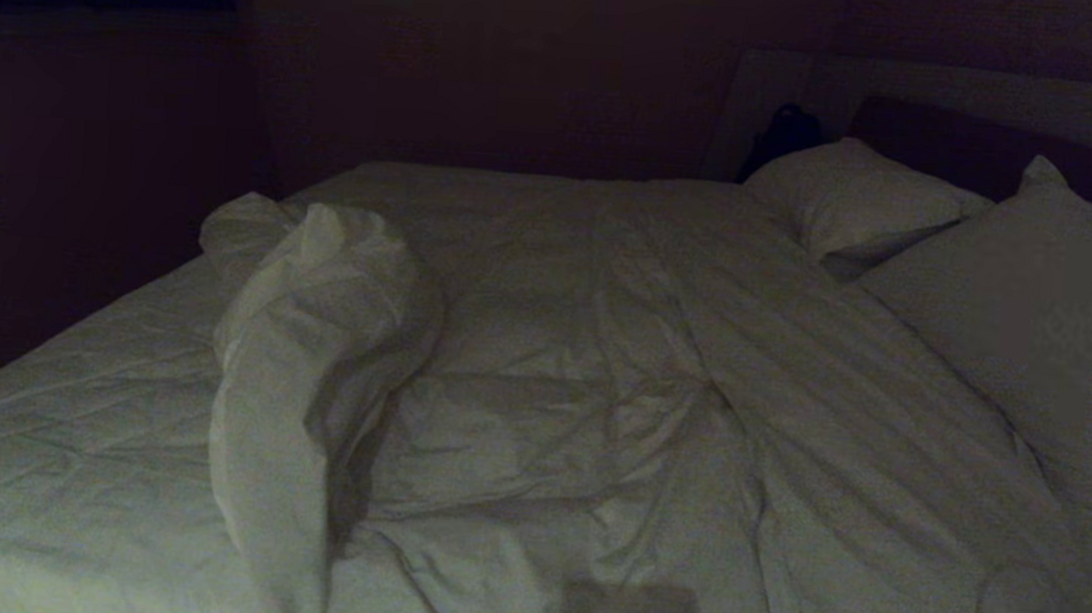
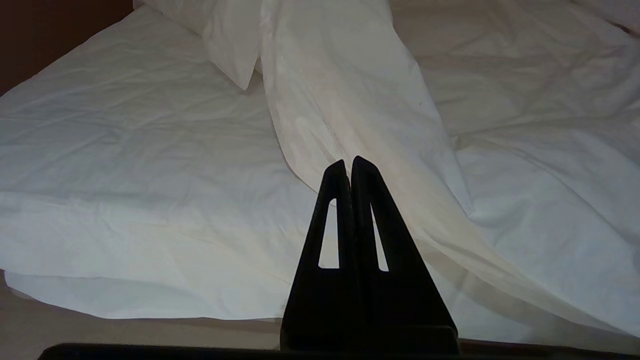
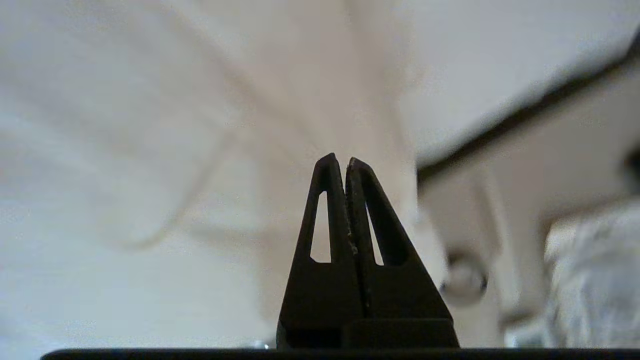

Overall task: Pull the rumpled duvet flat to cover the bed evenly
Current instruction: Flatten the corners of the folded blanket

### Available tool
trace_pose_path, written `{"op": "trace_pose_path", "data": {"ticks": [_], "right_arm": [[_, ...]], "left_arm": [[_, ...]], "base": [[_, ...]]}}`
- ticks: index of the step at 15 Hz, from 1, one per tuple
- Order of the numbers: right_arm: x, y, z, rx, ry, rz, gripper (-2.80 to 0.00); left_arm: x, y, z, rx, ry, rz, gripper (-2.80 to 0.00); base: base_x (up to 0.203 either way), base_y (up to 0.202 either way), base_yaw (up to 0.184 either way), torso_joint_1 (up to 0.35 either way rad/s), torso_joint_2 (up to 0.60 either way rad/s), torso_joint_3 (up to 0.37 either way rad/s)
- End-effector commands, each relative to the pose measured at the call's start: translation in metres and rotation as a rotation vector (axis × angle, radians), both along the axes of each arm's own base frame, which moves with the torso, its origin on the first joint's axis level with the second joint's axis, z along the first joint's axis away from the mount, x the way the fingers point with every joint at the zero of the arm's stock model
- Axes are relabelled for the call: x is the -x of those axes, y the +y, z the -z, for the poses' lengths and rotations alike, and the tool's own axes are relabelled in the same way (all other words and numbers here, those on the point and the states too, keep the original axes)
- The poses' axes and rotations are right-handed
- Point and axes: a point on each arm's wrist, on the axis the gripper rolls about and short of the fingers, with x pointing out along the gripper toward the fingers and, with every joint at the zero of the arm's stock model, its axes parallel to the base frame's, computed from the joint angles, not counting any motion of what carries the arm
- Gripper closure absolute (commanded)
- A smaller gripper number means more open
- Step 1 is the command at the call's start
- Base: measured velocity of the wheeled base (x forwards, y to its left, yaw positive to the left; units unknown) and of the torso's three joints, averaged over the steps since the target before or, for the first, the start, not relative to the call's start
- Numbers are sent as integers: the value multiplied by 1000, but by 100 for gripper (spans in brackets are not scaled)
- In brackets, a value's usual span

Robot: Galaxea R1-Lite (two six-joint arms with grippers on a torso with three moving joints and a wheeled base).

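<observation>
Item 1, duvet (image 1: 598, 386): lies rumpled across the middle and right of the bed (image 1: 77, 382), its left edge thrown back into 1 long fold (image 1: 306, 349) that runs from the near edge toward the far side. Bare fitted sheet (image 1: 97, 364) shows left of that fold, so the pull looks due leftward, across the fold's long axis.

Item 2, left pincer (image 2: 348, 162): tips pressed together, empty, pointing straight at the fold's near end just ahead; judged the nearer arm.

Item 3, right pincer (image 3: 340, 161): tips pressed together, empty, over white bedding at the bed's edge.

Item 4, 2 pillows (image 1: 856, 202), by the headboard (image 1: 954, 147).

Containers: none seen.
</observation>
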Motion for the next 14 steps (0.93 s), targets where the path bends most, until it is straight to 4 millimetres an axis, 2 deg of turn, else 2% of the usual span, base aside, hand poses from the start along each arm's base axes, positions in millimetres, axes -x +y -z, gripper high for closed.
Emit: {"op": "trace_pose_path", "data": {"ticks": [1, 3, 6, 10, 14], "right_arm": [[42, 39, -23, -196, 153, -64, 0], [57, 58, -43, -246, 86, -120, 0], [73, 77, -57, -276, -9, -214, 0], [81, 97, -56, -313, -30, -317, 0], [107, 115, -44, -304, -58, -439, 0]], "left_arm": [[0, 0, 0, 0, 0, -1, 0], [0, 0, 0, 0, 0, -1, 0], [0, 0, 0, 0, 0, -1, 0], [0, 0, 0, 0, 0, -1, 0], [0, 0, 0, 0, 0, -1, 0]], "base": [[0, 0, 0, 0, 0, 0], [0, 0, 0, 0, 0, 0], [0, 0, 0, 0, 0, 0], [0, 0, 0, 0, 0, 0], [0, 0, 0, 0, 0, 0]]}}
